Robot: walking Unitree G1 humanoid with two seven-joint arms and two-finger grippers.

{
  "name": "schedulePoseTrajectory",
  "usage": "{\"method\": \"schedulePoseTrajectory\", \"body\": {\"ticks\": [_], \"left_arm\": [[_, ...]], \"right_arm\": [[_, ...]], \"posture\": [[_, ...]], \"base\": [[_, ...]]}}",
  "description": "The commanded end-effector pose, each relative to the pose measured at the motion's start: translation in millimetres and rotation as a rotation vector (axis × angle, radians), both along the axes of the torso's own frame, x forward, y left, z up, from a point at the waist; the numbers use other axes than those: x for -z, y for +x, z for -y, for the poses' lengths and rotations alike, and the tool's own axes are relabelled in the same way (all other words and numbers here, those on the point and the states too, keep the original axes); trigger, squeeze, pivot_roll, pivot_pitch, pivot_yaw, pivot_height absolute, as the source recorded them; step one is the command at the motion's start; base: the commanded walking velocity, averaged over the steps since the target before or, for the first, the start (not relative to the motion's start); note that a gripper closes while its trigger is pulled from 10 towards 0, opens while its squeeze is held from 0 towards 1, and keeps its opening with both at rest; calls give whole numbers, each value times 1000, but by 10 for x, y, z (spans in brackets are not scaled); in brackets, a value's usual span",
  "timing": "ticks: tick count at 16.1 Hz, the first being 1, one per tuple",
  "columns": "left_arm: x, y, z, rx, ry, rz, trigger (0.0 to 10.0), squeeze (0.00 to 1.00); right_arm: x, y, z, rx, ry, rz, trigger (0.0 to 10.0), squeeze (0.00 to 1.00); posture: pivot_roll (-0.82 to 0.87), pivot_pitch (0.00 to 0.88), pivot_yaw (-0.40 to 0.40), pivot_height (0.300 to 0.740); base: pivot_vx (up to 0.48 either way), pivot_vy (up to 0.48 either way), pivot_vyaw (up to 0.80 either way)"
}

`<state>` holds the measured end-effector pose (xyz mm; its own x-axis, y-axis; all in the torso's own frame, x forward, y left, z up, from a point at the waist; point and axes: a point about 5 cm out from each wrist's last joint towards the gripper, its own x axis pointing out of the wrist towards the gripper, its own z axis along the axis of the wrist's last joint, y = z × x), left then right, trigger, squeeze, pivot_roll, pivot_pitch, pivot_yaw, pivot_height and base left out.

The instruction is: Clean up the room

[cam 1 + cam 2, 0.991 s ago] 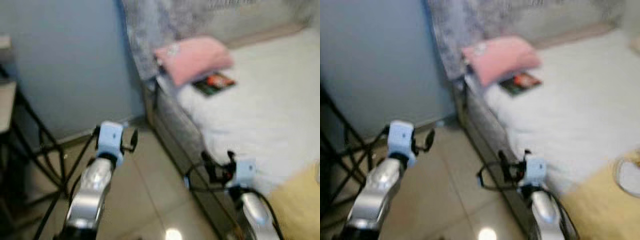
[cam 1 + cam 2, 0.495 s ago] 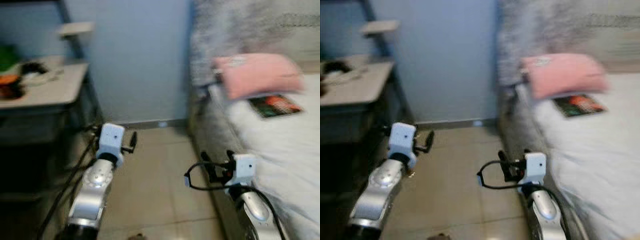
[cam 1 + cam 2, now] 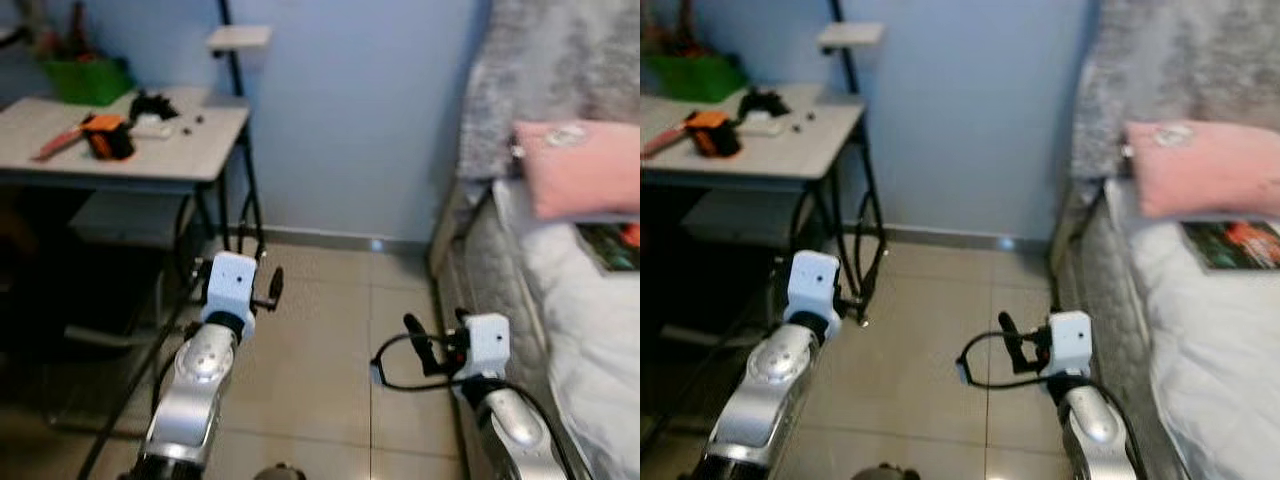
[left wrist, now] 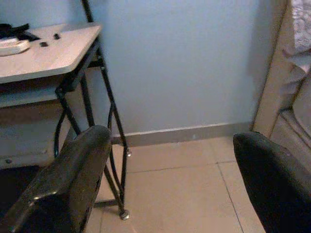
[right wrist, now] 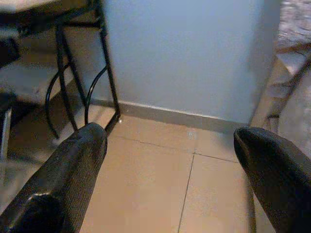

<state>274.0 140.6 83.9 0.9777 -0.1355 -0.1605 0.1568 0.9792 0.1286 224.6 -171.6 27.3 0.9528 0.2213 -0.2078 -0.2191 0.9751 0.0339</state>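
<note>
Beige floor tiles (image 3: 320, 330) lie bare between a grey bench (image 3: 150, 160) on the robot's left and a bed (image 3: 1200, 330) on its right, with a pale blue wall (image 3: 350, 110) behind. The left pincer (image 4: 170, 179) and the right pincer (image 5: 170, 174) both hover high over the tiles, fingers spread wide, grasping nothing.

Clutter sits in two places. On the bench: an orange object (image 3: 105, 135), a black object (image 3: 150, 103), a green tub (image 3: 85, 80) at the back and some small dark bits. On the bed: a pink pillow (image 3: 1200, 165) and, just beside it, a dark book or magazine (image 3: 1235, 243).

Judging by the empty pincers, the robot is between pick-ups, facing the gap with nothing chosen; which item comes next cannot be told. Either choice calls for turning and stepping nearer, as both spots are well apart from the pincers.

Black bench legs (image 3: 245, 215) and dangling cables (image 3: 865, 250) crowd the left side, and the bed frame edge (image 3: 450, 270) hems in the right arm.
</note>
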Motion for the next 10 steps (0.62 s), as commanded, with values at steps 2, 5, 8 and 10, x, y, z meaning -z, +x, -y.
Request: {"method": "schedulePoseTrajectory", "body": {"ticks": [2,5,8,10], "left_arm": [[-67,7,-42,-38,-44,32,10000,0],[-74,17,-51,-58,-61,42,10000,0],[-83,15,-67,-64,-65,51,10000,0],[-82,9,-67,-70,-66,53,10000,0]], "right_arm": [[44,-26,-11,0,-11,-24,10000,1000],[70,39,114,94,-8,-46,10000,1000],[32,75,121,89,-18,-18,10000,1000],[38,78,121,83,-20,-19,10000,1000]], "posture": [[55,0,17,740],[56,0,15,740],[59,0,12,740],[60,0,10,740]], "base": [[217,0,628],[370,305,190],[372,303,250],[379,296,731]]}}
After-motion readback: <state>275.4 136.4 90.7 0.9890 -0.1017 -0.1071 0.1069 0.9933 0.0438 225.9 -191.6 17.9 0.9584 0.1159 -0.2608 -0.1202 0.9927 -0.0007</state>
